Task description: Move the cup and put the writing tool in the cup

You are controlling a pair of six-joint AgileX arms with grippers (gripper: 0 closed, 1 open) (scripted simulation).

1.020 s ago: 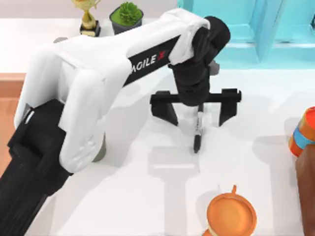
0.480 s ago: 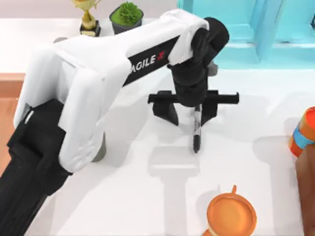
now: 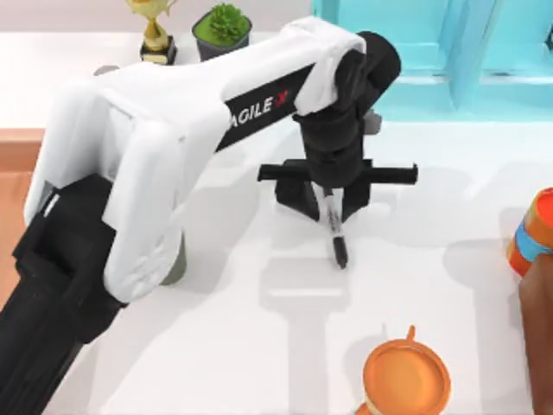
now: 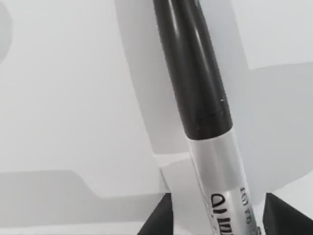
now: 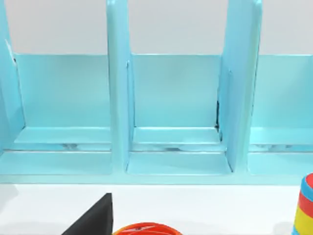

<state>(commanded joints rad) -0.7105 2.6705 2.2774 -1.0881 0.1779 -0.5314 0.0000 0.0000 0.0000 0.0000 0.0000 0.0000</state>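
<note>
- Now the left pincer [image 3: 333, 201] is seen over the middle of the bench [image 3: 432, 259], its fingers closing in on the marker [image 3: 333, 229] at the white middle barrel, but the marker is not yet gripped between them.
- The marker still lies on the bench, turned a little, with its black end [image 4: 193, 63] pointing towards the front.
- In the left wrist view the white barrel is framed between the two dark fingertips [image 4: 156, 223], which fits a coming hold near the middle, probably chosen so the pen does not swing.
- A small grey cup [image 3: 175, 264] is judged to stand at the top view's left, mostly hidden under the left arm's white casing, well apart from the marker.
- Open bench is left between marker and cup, though the arm's own bulk lies over that path.
- An orange mug [image 3: 406, 379] sits near the front edge, and a striped object [image 3: 531, 229] at the right edge; both are apart from the pincer.
- A blue shelf [image 5: 171, 98] lines the back edge, close behind the wrist, so little room is left that way.
- The right pincer's state cannot be told; its camera faces the shelf.
</note>
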